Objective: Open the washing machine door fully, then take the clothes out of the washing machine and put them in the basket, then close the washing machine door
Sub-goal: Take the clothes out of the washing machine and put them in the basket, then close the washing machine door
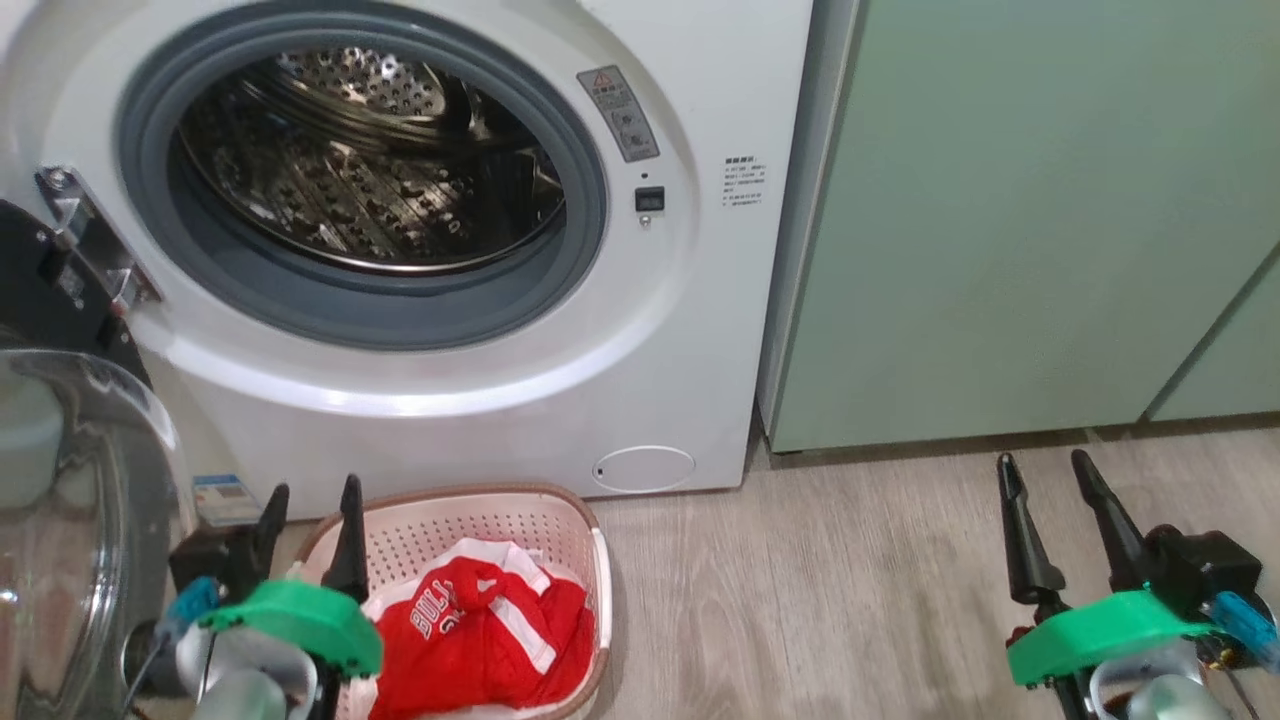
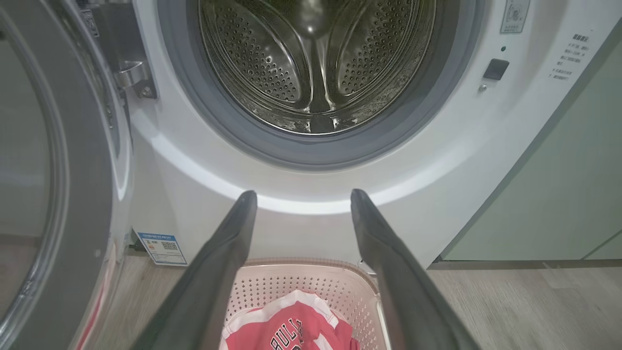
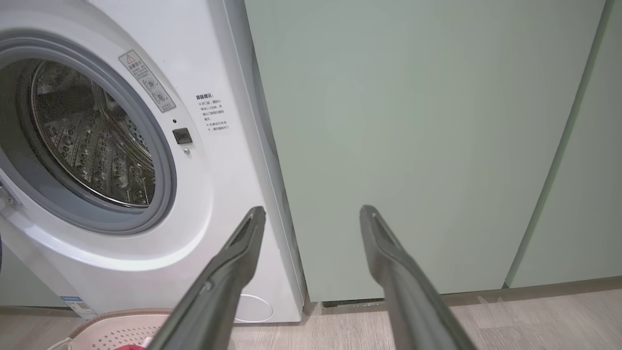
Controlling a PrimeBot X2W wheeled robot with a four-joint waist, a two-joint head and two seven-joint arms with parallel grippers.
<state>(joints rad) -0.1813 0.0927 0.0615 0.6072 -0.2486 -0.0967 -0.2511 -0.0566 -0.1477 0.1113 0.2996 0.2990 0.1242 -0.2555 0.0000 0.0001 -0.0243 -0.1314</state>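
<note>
Left gripper (image 1: 315, 487), fingers apart and empty, hangs over the basket (image 1: 470, 525) just before the washing machine (image 1: 660, 350), red Bulls jersey (image 1: 480, 630) inside. Drum (image 2: 311, 63) looks empty; push the swung-open door (image 2: 73, 170) shut by its rim, steadily.

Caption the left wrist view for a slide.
Open left claw by the basket of red clothes, facing the empty washing machine with its door open.

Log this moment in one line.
washing machine door open | drum looks empty | clothes in basket | left gripper open | right gripper open | remaining: close door
</note>
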